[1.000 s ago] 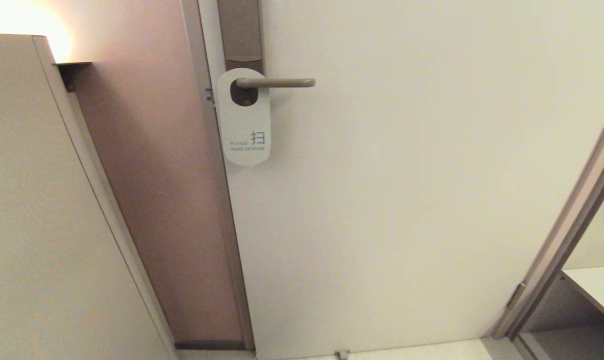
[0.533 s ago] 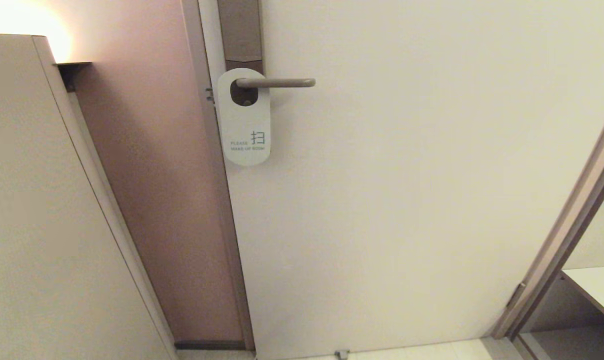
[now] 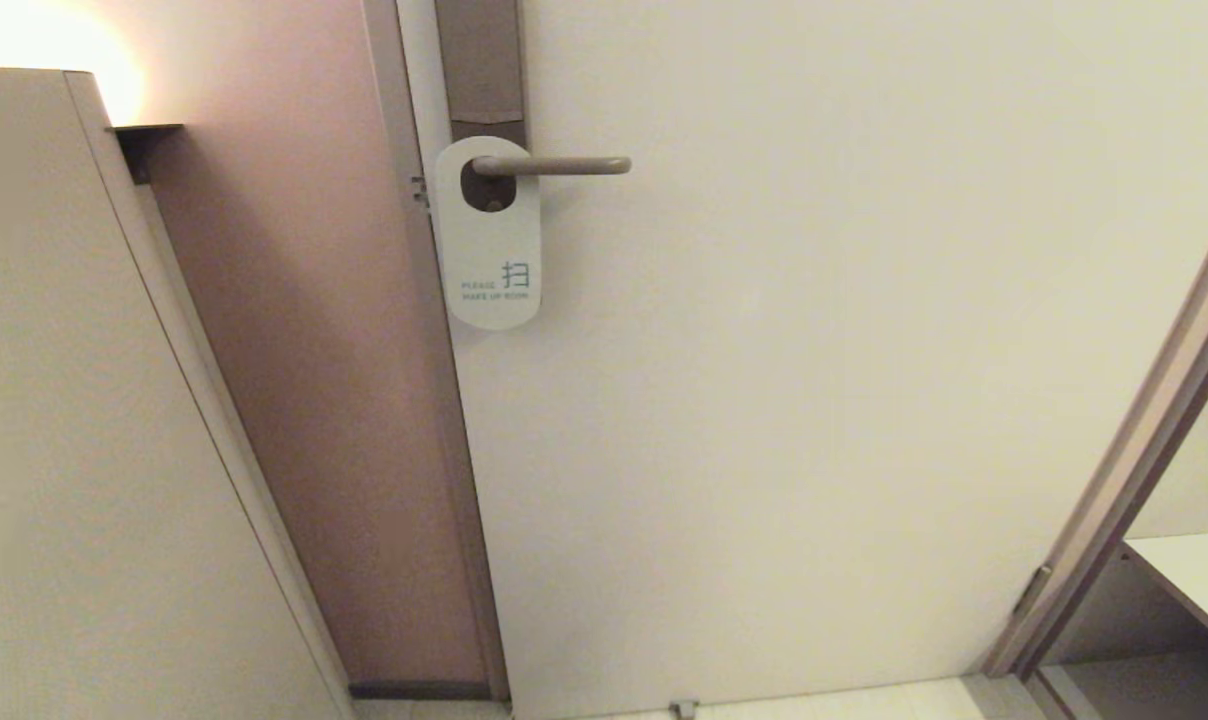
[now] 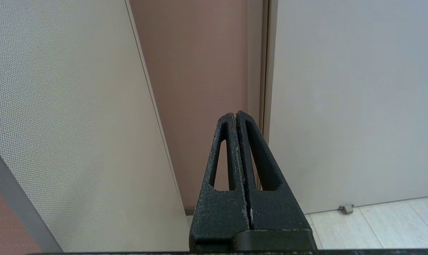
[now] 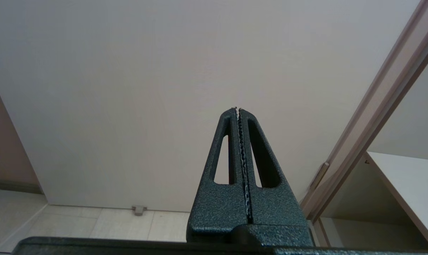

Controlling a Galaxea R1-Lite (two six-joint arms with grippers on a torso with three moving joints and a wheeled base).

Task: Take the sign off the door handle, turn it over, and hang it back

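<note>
- Pale door [image 3: 814,400] carries the sign [image 3: 489,250] hanging on the door handle [image 3: 554,166], white face out.
- Left gripper [image 4: 236,115] and right gripper [image 5: 237,110] are held well above the floor, jaws closed, empty.

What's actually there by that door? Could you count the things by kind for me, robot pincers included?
Signs: 1, the sign, white face out, hanging on the handle
Door handles: 1, the door handle
Backplates: 1, the brown backplate
Doors: 1, the door
Grippers: 2, the left gripper and the right gripper, both shut, holding nothing
Total: 6
</note>
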